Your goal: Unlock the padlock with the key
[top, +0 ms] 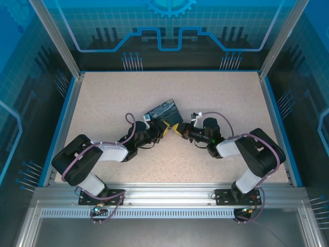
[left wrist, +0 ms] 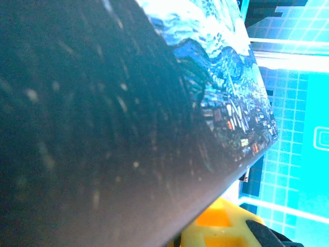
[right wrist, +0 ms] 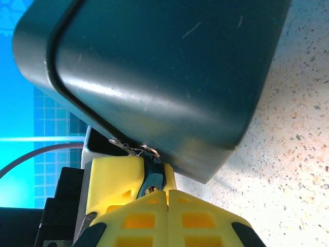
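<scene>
While right pincer (right wrist: 167, 194) pinches key (right wrist: 150, 177), touching padlock (right wrist: 154, 67)

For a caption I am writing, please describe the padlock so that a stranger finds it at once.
Look at the middle of the speckled beige table, where the yellow-tipped left hand and right hand meet. At that meeting point is the padlock, a small dark lock with a metal shackle. The large dark box behind it carries a swirling blue-and-yellow night-sky painting.

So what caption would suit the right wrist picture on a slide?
Right gripper, shut on the key, holds it at the padlock's dark side.
</scene>
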Motion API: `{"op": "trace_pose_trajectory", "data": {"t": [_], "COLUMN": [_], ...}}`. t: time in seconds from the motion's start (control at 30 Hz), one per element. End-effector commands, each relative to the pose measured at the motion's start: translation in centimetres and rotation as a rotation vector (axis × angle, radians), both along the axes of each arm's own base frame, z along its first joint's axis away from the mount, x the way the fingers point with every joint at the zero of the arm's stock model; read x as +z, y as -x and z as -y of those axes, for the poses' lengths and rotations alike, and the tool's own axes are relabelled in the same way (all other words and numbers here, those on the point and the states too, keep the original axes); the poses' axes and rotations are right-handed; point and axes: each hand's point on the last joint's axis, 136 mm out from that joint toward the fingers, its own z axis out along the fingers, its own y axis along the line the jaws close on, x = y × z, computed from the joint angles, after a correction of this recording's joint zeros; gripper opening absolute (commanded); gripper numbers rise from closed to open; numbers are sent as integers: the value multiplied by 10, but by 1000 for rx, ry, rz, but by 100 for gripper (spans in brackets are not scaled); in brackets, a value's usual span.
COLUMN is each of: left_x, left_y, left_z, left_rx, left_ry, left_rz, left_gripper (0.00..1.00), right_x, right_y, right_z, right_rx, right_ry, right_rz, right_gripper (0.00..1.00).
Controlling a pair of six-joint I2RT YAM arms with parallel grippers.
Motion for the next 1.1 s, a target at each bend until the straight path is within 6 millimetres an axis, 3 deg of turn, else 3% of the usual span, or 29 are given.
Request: {"op": "trace_pose_trajectory", "data": {"t": [0.0, 0.37, 0.83, 1.07], "left_x": [66, 66, 71, 70], "left_y": [20, 19, 17, 17], "left_z": [32, 32, 33, 33], "left_rx": [-165, -159, -158, -160], "left_ry": [160, 157, 157, 157], "left_rz": [145, 144, 154, 152], "left_gripper": [0, 0, 0, 0], "right_x": [0, 12, 0, 1], "right_y": [-7, 1, 2, 1], "right_z": [-3, -14, -18, -26], "right_rx": [2, 9, -73, -67], "right_ry": [16, -84, -199, -209], "right_rz": [20, -38, -319, -325], "right_gripper": [0, 0, 0, 0]}}
